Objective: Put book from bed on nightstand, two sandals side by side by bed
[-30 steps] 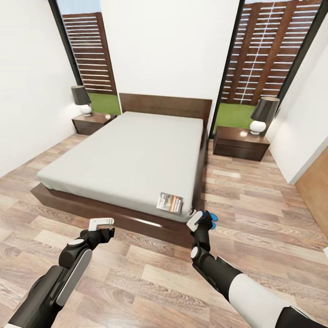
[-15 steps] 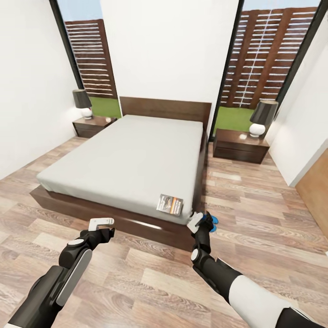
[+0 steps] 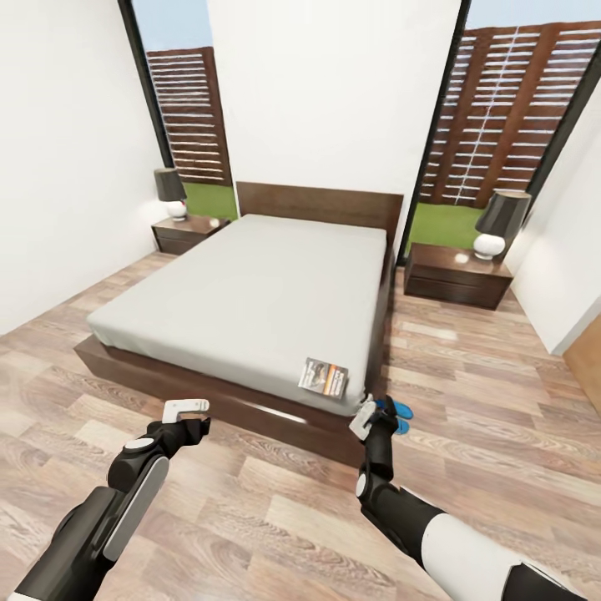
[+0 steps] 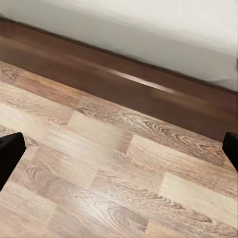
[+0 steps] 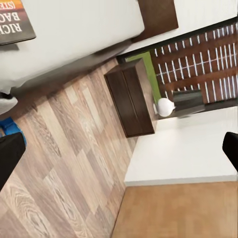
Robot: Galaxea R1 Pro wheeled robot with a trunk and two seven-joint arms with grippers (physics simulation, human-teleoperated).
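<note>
The book (image 3: 324, 377) is lying at the near right corner of the bed (image 3: 250, 292); blue sandals (image 3: 399, 411) are sitting on the floor beside that corner. Both hands, left (image 3: 185, 408) and right (image 3: 365, 417), are hovering spread, holding nothing.

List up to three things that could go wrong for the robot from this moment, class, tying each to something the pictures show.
1. The book lies near the mattress's corner edge on the bed; a clumsy grasp might push it off.
2. The blue sandals sit on the floor just beyond the right gripper, so the arm could knock them.
3. A lamp stands on the right nightstand, leaving less room for setting the book down.
</note>
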